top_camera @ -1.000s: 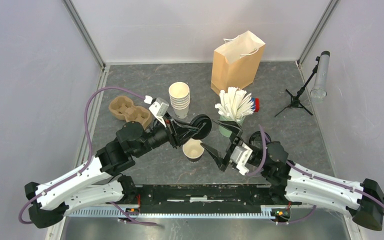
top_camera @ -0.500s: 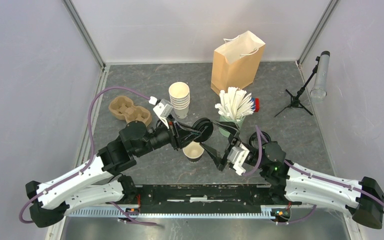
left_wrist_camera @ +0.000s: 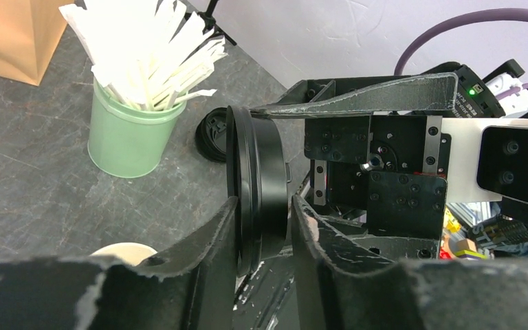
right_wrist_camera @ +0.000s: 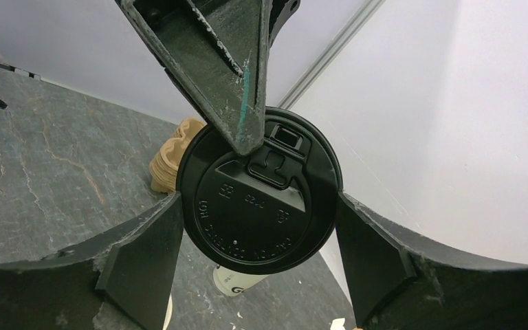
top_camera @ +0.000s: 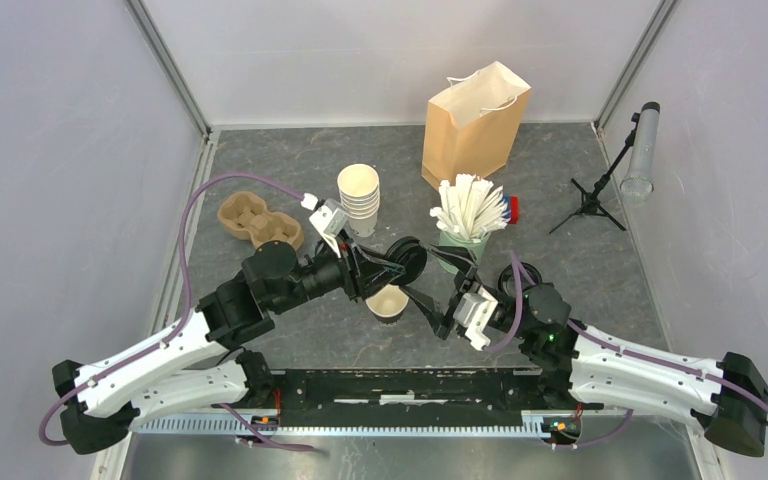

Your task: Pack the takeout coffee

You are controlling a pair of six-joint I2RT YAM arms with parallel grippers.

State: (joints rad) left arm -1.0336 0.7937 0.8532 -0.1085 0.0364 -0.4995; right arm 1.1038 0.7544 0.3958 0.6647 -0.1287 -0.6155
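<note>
Left claw (top_camera: 397,266) is opening to let go of the black lid (top_camera: 406,260), and the left wrist view shows it plainly: the lid (left_wrist_camera: 258,185) stands on edge, one finger (left_wrist_camera: 210,234) against each face. It hangs in the air just left of the green cup (top_camera: 463,250), the one stuffed with white sticks (top_camera: 470,208).

Now the right claw (top_camera: 438,291)! It comes in from the green cup's near side with its jaws spread wide. From its own camera the lid (right_wrist_camera: 258,199) sits face-on between the two fingers (right_wrist_camera: 148,251), sip hole at the top. So it is gripping the lid. The left claw's finger (right_wrist_camera: 227,69) reaches down over the lid's top edge in that view.

Below and left of the green cup, toward the arm bases, the paper cup (top_camera: 388,300) stands upright on the surface (top_camera: 290,165), mouth open, no lid on it. It sits just under the held lid.

A second black lid (left_wrist_camera: 212,134) lies flat on the surface close beside the green cup (left_wrist_camera: 127,141), on its right.

Straight behind the green cup, toward the back wall, the brown paper bag (top_camera: 475,125) stands upright, handles up. To the cup's left is the stack of lidless cups (top_camera: 360,195), and well beyond that the cardboard cup carrier (top_camera: 258,222).
</note>
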